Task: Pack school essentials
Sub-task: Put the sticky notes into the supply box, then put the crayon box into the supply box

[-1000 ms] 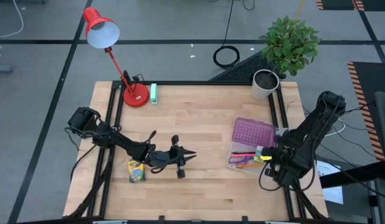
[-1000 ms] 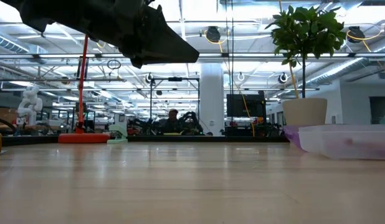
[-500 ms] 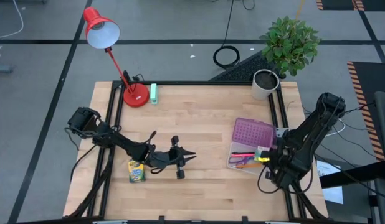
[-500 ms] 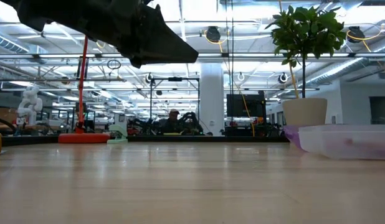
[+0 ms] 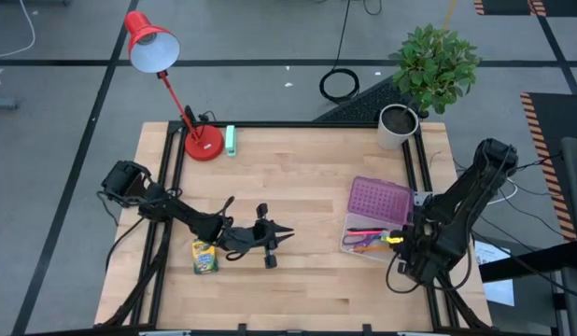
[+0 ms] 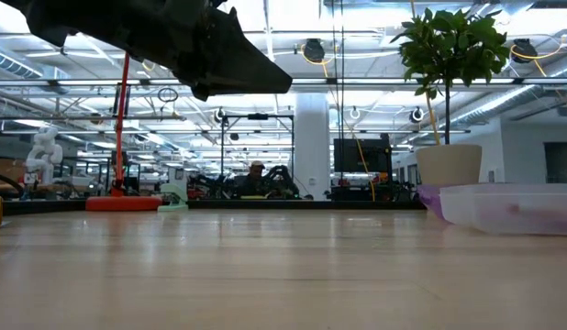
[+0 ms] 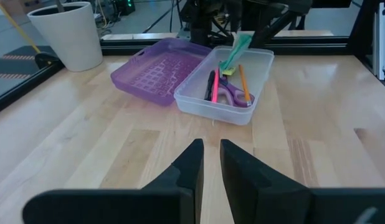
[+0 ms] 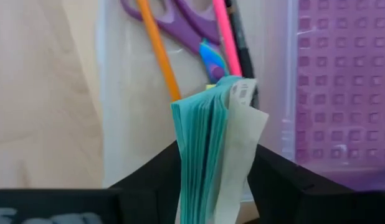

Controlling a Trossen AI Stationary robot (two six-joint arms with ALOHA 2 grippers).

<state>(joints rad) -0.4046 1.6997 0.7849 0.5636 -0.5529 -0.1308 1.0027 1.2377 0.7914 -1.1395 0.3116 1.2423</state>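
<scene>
A clear box lies at the right of the table, its purple lid open behind it. Inside lie purple scissors, an orange pencil, a pink pencil and a black pen. Just above the box hangs my right gripper, part open around a pale green pack of sheets. The yellow-green crayon box lies flat on the table at the near left. Beside it my left gripper hovers slightly open and empty above the table's middle, pointing at the box. My right gripper has opened its two fingers around the pack, one beside each broad face, at the end nearest the wrist. The pack sticks out beyond the fingertips, edge-on and clear of the box's floor, over the pencils and scissors.
A red desk lamp and a small mint-green block stand at the far left. A white plant pot stands at the far right corner. Bare wood stretches between the crayon box and the clear box.
My right gripper has crept slightly toward the table's near edge over the box, letting go of the pack.
</scene>
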